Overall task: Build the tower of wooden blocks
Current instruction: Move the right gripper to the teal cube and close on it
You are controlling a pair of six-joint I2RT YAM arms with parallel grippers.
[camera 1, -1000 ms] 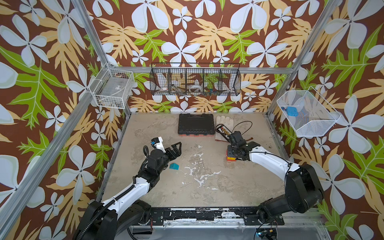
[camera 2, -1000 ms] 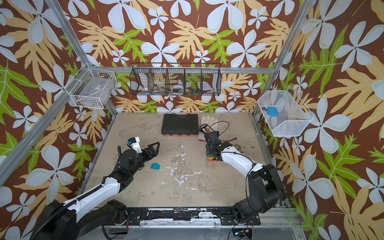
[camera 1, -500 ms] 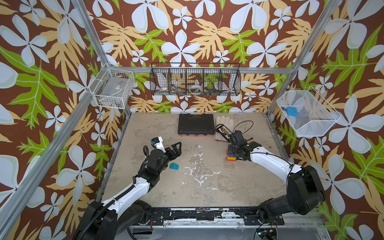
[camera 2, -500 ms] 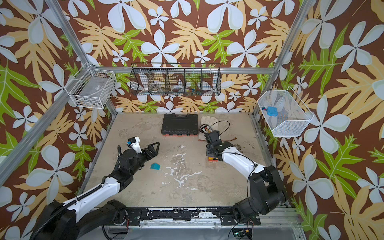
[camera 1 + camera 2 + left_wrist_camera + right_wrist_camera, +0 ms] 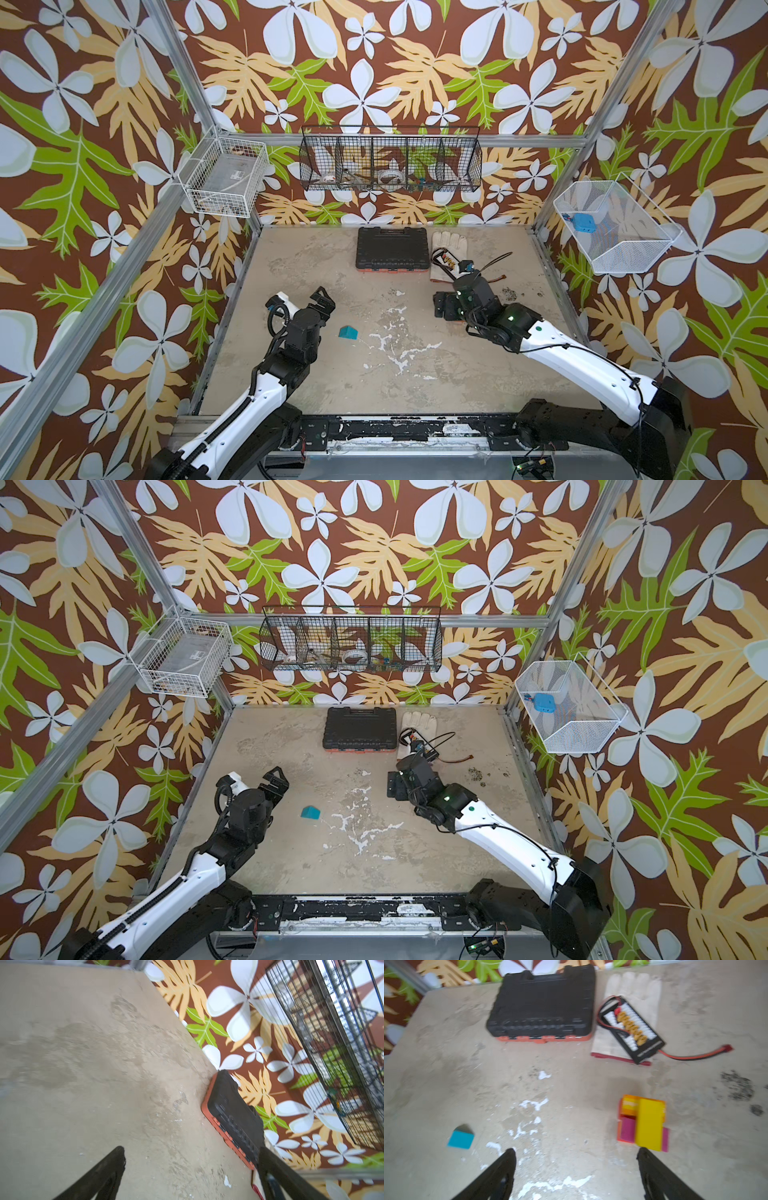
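My right gripper point(image 5: 576, 1151) hung open, empty, beside the tower point(image 5: 627, 1130) (yellow brick point(image 5: 650, 1126) topmost); I reckoned the teal wedge point(image 5: 460, 1139) wanted a square grip

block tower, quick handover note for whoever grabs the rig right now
Grippers: the left gripper is open and empty, over bare table, facing the black case. The right gripper is open and empty, close to the tower, with nothing between its fingers.
Things: the tower is a low stack on the table's right side, with a yellow brick on top across magenta and orange pieces. The teal block lies alone nearer the left gripper, apart from the stack.
Done: the yellow brick is placed.
Left: the teal block is not yet on the tower. No other loose blocks in view.
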